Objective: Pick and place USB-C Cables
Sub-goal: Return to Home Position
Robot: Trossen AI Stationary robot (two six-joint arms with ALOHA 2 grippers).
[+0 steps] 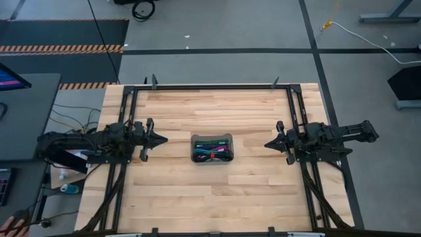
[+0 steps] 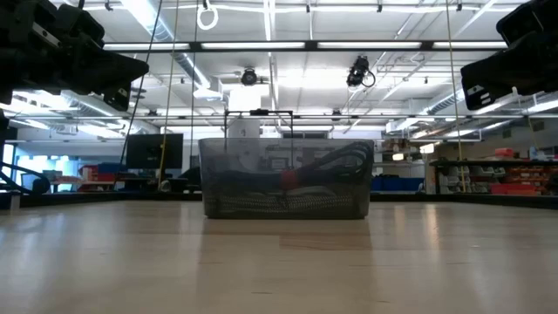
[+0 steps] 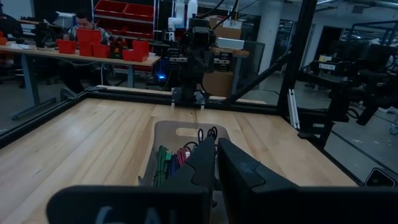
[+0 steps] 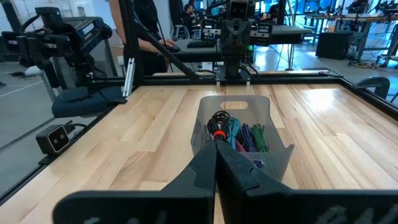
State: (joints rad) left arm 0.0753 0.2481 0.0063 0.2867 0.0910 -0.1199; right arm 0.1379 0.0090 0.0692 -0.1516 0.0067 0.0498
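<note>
A: Where are the USB-C cables (image 1: 212, 152) now?

B: All the ones I can see lie together inside the translucent grey tray (image 1: 195, 139), which stands in the middle of the tabletop (image 1: 217, 191). I see no cable on the wood around it.

A: Can you tell the colours?

B: Some of them. From the right wrist view I can make out a black coil with a red part (image 4: 217, 126), a teal cable (image 4: 234, 132), a purple one (image 4: 247, 138) and a green one (image 4: 259, 138). They lie over each other, so I cannot count them with certainty.

A: And the left hand (image 1: 163, 139)?

B: It is at the left side of the tabletop, well apart from the tray, and it points toward the tray. Its two fingers are closed to a thin slit and nothing is between them.

A: The right hand (image 1: 267, 144)?

B: It is on the opposite side, also well apart from the tray and pointing toward it. Its fingers are pressed together and it holds nothing.

A: Do the hands touch the tabletop?

B: No. In the low view both arms hang high above the wood, one at each side of the tray.
</note>
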